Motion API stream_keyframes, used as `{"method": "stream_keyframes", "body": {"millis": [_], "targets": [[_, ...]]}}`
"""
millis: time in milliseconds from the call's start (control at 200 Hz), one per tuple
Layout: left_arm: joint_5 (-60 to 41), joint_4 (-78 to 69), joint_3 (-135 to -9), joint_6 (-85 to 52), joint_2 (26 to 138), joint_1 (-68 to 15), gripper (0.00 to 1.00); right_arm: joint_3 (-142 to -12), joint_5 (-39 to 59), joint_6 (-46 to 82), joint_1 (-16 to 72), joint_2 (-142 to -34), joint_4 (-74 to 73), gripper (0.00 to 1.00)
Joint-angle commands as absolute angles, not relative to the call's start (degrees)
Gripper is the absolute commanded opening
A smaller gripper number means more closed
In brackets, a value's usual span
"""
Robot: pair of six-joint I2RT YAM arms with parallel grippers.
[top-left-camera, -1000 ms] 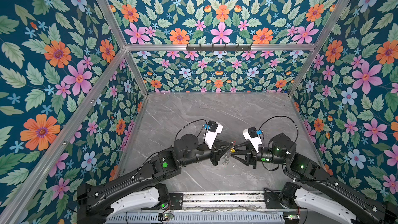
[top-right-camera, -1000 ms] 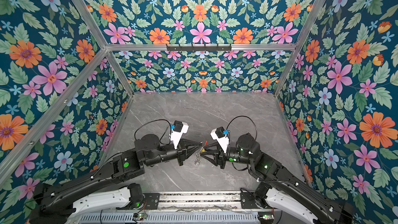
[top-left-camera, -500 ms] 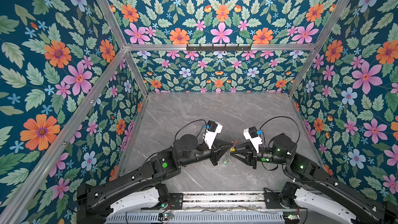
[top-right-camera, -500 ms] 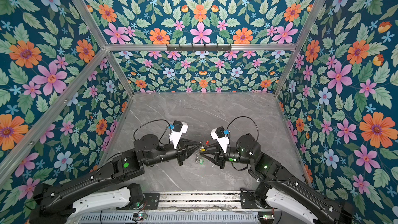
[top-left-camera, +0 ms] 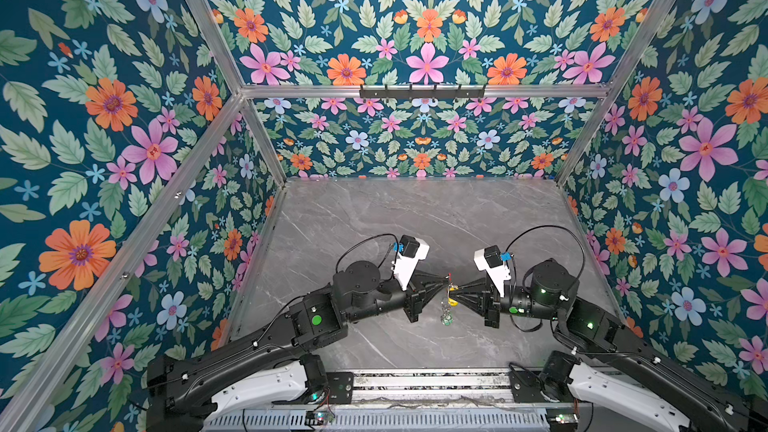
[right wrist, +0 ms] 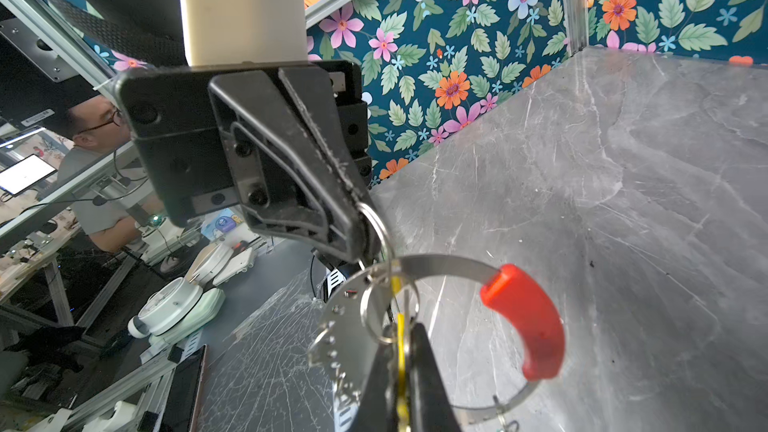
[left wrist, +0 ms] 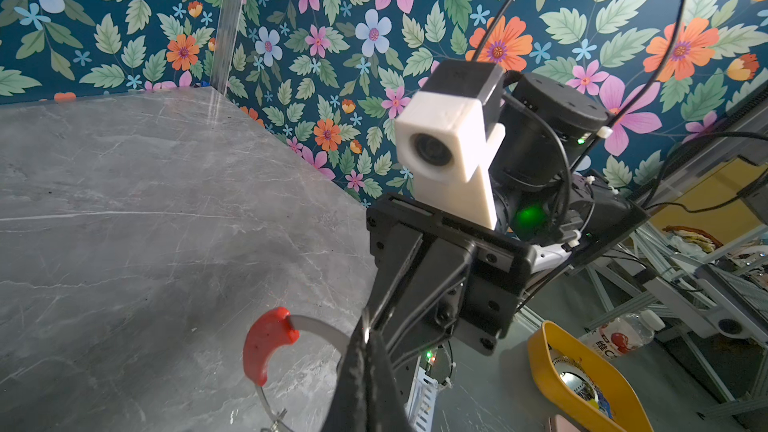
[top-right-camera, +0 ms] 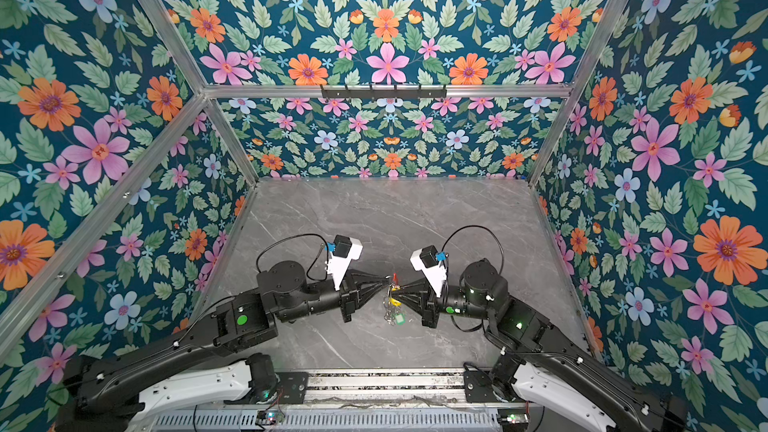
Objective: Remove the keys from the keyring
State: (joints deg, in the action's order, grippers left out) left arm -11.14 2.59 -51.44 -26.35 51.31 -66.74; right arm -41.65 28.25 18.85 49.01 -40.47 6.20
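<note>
Your left gripper [top-left-camera: 443, 284] and right gripper [top-left-camera: 457, 294] meet tip to tip above the near middle of the desk [top-left-camera: 415, 218]. The keyring [right wrist: 440, 263] hangs in the air between them, its red sleeve [right wrist: 528, 322] toward the far side. Your left gripper is clamped shut on the keyring's grey band. Your right gripper is closed on the yellow key [right wrist: 401, 359], seen edge-on between its fingers. The green key [top-right-camera: 399, 320] dangles lowest, free of both grippers.
</note>
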Motion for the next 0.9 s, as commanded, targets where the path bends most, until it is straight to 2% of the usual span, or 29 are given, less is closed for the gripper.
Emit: {"method": "stream_keyframes", "body": {"millis": [0,650,895], "targets": [[-11.3,1.3,-51.0,-23.9,51.0,-66.7,0.00,-42.8,27.6,18.5,49.0,-40.3,8.1,0.00],[-1.1,4.1,-51.1,-21.1,53.3,-68.3,0.00,-43.0,19.8,18.6,49.0,-40.7,12.0,0.00],[-0.5,3.7,-50.2,-19.7,53.4,-68.4,0.00,-43.8,16.6,17.6,49.0,-41.5,14.1,0.00]]}}
